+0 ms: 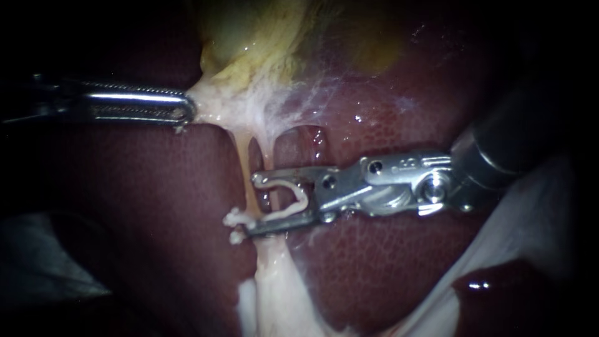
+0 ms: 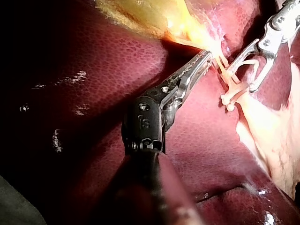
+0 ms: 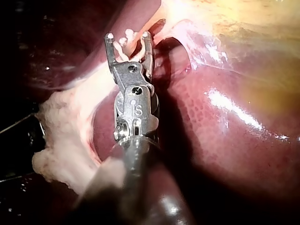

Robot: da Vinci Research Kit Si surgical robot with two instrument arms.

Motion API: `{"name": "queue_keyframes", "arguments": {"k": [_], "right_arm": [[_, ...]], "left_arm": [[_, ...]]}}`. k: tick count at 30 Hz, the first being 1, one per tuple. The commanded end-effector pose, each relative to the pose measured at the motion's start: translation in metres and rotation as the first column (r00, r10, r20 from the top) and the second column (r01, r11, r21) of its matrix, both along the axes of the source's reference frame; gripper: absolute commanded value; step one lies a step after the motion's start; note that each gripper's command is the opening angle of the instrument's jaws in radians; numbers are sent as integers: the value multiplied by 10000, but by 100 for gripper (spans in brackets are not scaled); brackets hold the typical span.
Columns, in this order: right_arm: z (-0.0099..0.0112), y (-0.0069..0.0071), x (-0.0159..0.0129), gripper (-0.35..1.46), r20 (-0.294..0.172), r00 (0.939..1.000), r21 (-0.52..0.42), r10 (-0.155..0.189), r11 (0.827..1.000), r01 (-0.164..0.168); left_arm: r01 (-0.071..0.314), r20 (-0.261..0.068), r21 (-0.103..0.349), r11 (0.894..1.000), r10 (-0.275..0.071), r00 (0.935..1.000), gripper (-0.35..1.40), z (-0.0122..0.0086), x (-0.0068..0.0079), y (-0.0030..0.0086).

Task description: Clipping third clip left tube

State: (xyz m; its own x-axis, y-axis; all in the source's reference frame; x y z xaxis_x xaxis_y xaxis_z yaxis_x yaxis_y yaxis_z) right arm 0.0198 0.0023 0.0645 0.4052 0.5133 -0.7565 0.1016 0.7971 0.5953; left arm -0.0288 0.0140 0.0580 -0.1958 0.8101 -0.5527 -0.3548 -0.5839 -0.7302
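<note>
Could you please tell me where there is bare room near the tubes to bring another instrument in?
Bare liver lies free beneath the left instrument holding tissue, left of the left tube, and below the right instrument. Crowded: between the tubes, around its loaded clip and the white clip ends.
</note>
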Motion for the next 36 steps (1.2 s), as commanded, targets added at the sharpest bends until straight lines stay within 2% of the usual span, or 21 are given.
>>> {"name": "queue_keyframes", "arguments": {"k": [1,6,11,17,23,28,32,36], "right_arm": [[5,0,-2,50,-13,10000,22,-19,10000,19],[20,4,-3,50,-189,9998,191,28,9998,-24],[28,10,-2,49,-786,9969,428,-49,9991,83],[31,14,16,48,-1485,9888,861,-165,9958,296],[31,17,31,46,-2118,9771,1266,-204,9908,481],[17,18,35,45,-2549,9669,1372,-94,9895,457],[-6,24,32,44,-2521,9677,1452,22,9888,356],[-28,34,29,41,-2371,9710,1518,302,9884,63]], "left_arm": [[0,0,0,10000,0,10000,-35,0,0,0],[0,0,0,10000,0,10000,-35,0,0,0],[1,-1,0,10000,-1,10000,-35,0,0,0],[2,-1,0,10000,-2,10000,-35,0,-1,0],[3,-2,0,10000,-3,10000,-35,0,-1,0],[3,-2,0,10000,-3,10000,-35,0,-1,0],[3,-2,0,10000,-3,10000,-35,0,-1,0],[4,-2,0,10000,-4,10000,-35,0,-1,0]]}}
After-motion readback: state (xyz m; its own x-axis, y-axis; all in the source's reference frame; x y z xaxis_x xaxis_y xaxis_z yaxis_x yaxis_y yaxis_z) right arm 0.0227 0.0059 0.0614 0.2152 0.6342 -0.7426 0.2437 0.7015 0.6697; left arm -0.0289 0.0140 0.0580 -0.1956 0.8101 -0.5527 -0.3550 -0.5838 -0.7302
